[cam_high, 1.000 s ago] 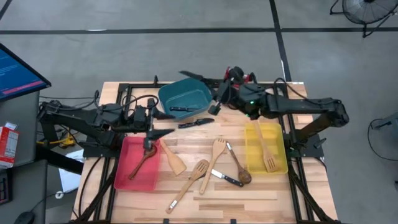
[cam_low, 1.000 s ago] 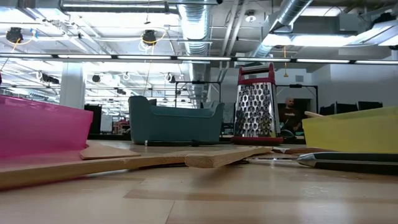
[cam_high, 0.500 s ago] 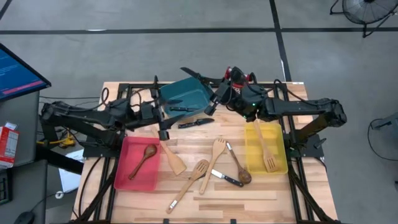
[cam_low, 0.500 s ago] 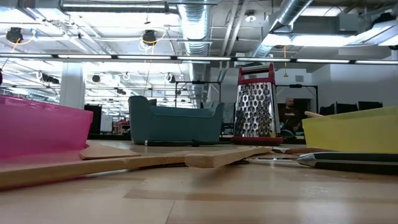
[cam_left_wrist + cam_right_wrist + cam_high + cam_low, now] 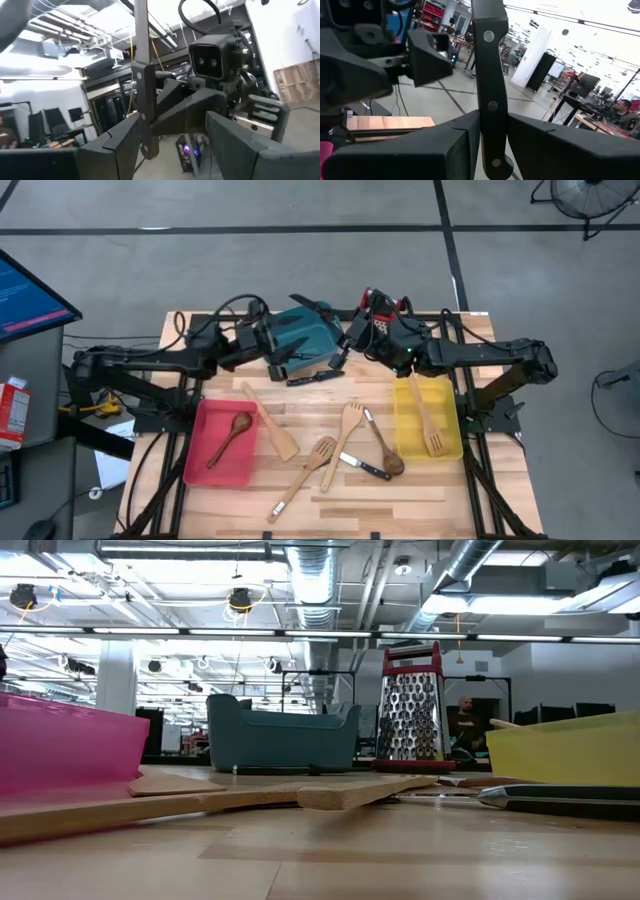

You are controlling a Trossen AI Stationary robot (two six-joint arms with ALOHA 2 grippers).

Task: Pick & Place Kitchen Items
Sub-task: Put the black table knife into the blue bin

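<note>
Wooden table [image 5: 400,490] on a grey concrete floor, with my pale spatulas, forks and a dark spoon scattered between the red bin [image 5: 205,465] and yellow bin [image 5: 447,442], plus a grater [image 5: 411,705] at the back. My right claw [image 5: 340,352] is clamped on a black-handled knife [image 5: 489,95] up over the teal bin [image 5: 322,332]. My left claw [image 5: 285,364] sits facing it just beside, fingers part open and pointing toward the same knife but still short of it.

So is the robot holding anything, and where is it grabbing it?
Yes. The right gripper is shut on a black-handled knife, pinching its handle. The left gripper is open near it and holds nothing.
</note>
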